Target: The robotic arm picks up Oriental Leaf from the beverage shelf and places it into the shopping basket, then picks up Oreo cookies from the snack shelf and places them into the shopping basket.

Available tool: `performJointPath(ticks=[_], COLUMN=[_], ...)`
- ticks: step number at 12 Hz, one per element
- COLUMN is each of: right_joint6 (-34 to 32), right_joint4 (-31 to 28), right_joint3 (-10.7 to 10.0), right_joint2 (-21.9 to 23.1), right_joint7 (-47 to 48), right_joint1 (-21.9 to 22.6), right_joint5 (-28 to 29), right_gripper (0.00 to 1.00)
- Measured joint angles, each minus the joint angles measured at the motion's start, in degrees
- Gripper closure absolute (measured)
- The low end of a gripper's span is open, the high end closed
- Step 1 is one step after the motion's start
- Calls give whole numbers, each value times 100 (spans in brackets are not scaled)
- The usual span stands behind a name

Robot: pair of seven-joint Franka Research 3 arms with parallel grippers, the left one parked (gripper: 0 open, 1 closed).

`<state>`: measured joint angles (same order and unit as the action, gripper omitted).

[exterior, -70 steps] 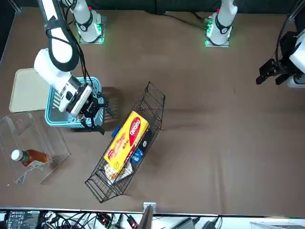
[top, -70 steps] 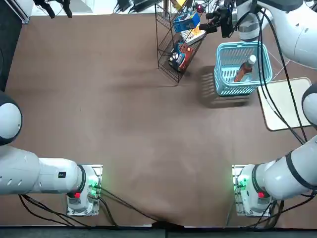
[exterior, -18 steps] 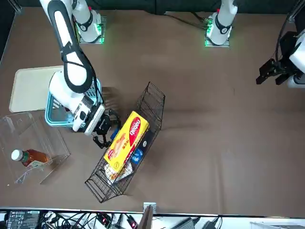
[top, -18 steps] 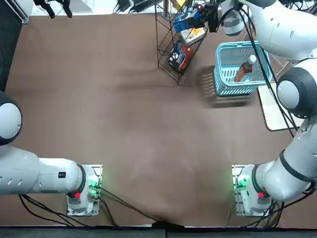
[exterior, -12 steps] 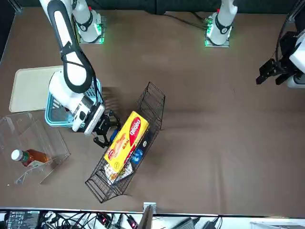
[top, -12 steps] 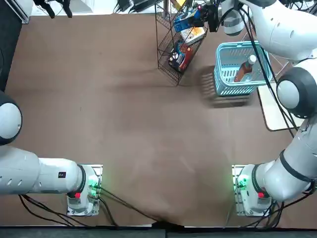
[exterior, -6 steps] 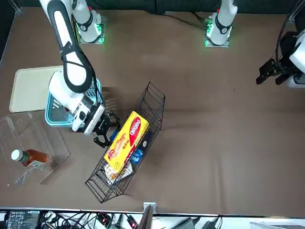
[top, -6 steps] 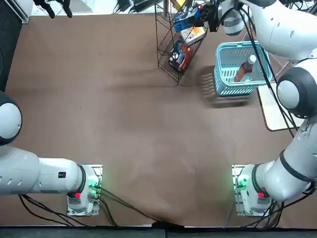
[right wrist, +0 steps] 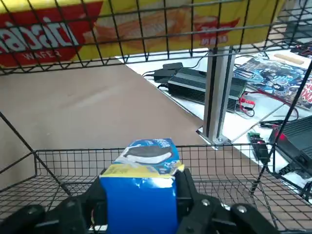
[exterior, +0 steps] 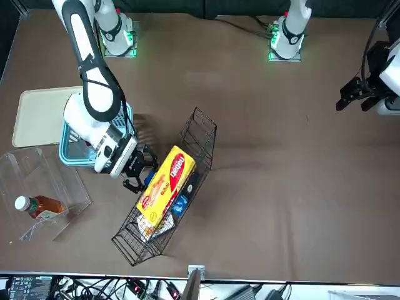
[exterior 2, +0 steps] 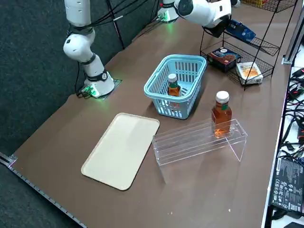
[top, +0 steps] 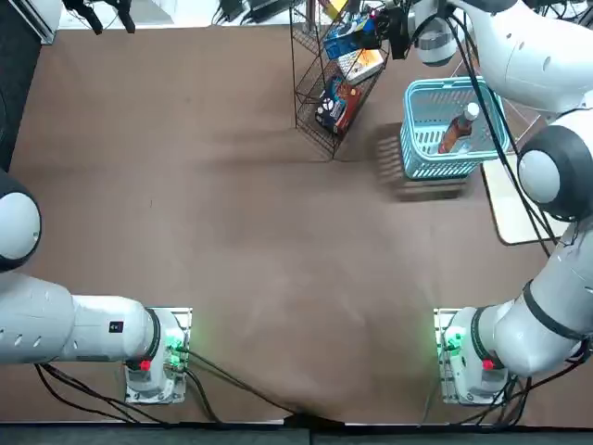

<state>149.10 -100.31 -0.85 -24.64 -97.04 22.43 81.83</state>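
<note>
My right gripper (right wrist: 141, 207) reaches into the black wire rack (exterior 2: 247, 52) at its middle shelf. Its fingers (right wrist: 187, 195) press both sides of the bright blue Oreo cookies pack (right wrist: 141, 192), which rests on the shelf wires. From above, the gripper (top: 375, 23) is at the pack's (top: 345, 26) right end. One Oriental Leaf bottle (top: 457, 130) stands upright in the light-blue shopping basket (top: 491, 139). Another bottle (exterior 2: 221, 114) stands on the clear beverage shelf (exterior 2: 199, 140).
A yellow wafer pack (exterior: 165, 184) lies on the rack's top shelf above the gripper. A dark blue-and-red pack (exterior 2: 223, 54) and a white-and-orange box (exterior 2: 249, 71) sit on the lowest shelf. A cream tray (exterior 2: 121, 149) lies beside the basket.
The gripper has moved from beside the basket over to the wire rack and now holds the blue pack; in the last second it has hardly moved.
</note>
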Motion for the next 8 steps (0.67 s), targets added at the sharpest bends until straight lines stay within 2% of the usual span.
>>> performJointPath(ticks=[8], right_joint6=[14], right_joint4=[98], right_joint3=[-25], right_joint2=[136], right_joint7=[19], right_joint1=[0], right_joint5=[0], right_gripper=[41])
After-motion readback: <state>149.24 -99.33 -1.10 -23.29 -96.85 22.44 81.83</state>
